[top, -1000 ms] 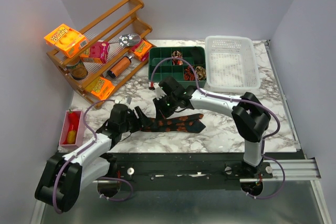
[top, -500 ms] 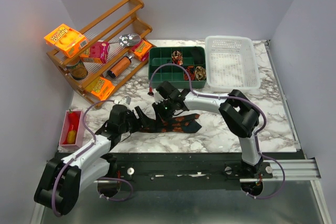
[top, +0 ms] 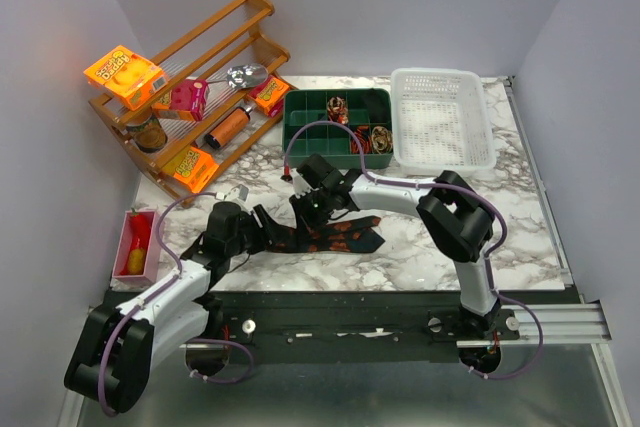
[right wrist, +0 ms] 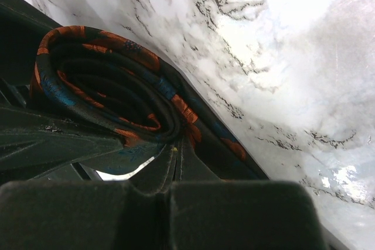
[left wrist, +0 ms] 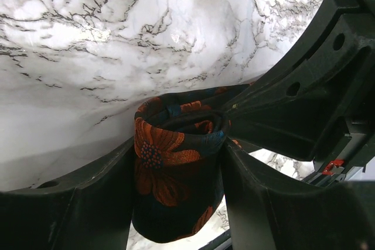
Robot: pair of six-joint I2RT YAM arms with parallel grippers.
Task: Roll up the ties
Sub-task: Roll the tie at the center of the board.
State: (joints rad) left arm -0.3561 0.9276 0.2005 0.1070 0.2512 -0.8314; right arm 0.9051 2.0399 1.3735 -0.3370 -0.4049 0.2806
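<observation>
Tie [top: 335,235] lies stretched left to right on the marble surface [top: 430,257], near its front edge, between the two arms. Left end is doubled into a loop, and the left pincer [left wrist: 179,156] is closing on it, fabric touching both fingers [left wrist: 88,203]. Right pincer [top: 312,202] sits just beside it at a partly wound coil of the same tie. Its fingers are shut, with the coil lying against them. Well behind, rolled coils [top: 338,104] sit in compartments of the green tray [top: 305,132].
</observation>
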